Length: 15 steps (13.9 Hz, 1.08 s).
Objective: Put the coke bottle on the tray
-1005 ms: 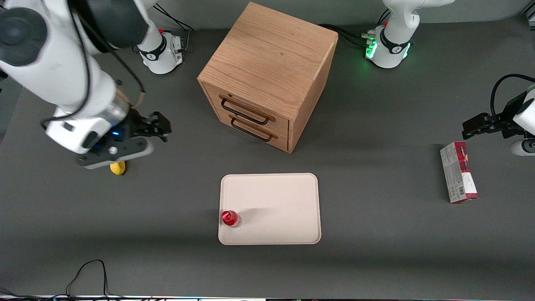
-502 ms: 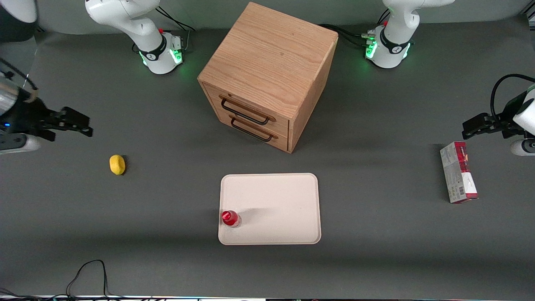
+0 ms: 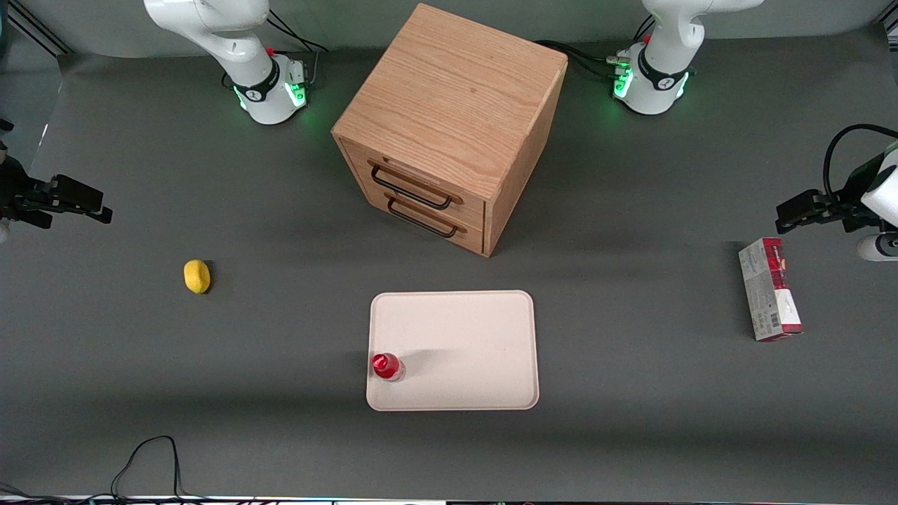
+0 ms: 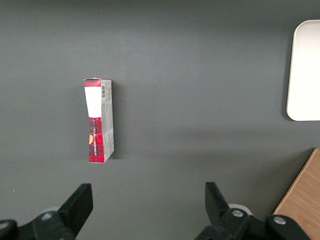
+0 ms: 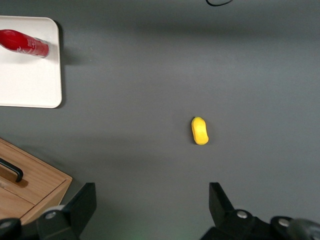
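Observation:
The coke bottle (image 3: 386, 366), red with a red cap, stands upright on the cream-white tray (image 3: 463, 337), in the tray's near corner toward the working arm's end. It also shows in the right wrist view (image 5: 24, 43) on the tray (image 5: 30, 85). My gripper (image 3: 88, 203) is open and empty, high above the table at the working arm's end, well away from the tray. In the right wrist view its gripper (image 5: 150, 207) holds nothing between the spread fingers.
A yellow lemon-sized object (image 3: 197, 275) lies on the table between my gripper and the tray. A wooden two-drawer cabinet (image 3: 449, 126) stands farther back than the tray. A red-and-grey carton (image 3: 769, 298) lies toward the parked arm's end. A cable (image 3: 144, 456) lies at the near edge.
My gripper has pulled back from above the yellow object toward the working arm's end of the table. The bottle and tray have not moved.

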Motion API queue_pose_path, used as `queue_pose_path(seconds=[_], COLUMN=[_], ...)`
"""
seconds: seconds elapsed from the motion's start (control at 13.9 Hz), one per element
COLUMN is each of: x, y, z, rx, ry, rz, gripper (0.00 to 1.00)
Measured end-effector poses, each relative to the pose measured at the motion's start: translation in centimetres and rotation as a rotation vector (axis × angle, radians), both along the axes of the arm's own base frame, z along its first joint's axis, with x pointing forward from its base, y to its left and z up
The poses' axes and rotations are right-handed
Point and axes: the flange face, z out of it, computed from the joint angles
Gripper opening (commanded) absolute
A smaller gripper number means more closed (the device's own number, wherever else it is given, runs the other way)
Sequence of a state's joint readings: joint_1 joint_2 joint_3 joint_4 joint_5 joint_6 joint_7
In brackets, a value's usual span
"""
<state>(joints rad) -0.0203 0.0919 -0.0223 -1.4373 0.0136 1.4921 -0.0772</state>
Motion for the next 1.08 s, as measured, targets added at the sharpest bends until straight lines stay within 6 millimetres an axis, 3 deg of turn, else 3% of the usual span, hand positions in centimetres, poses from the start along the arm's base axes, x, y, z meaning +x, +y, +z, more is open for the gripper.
queue_pose_path(seconds=[1.08], x=[0.5], y=[-0.5], z=[-1.9], rx=[-0.01], ry=[0.032], rz=[-0.008], gripper=[1.0])
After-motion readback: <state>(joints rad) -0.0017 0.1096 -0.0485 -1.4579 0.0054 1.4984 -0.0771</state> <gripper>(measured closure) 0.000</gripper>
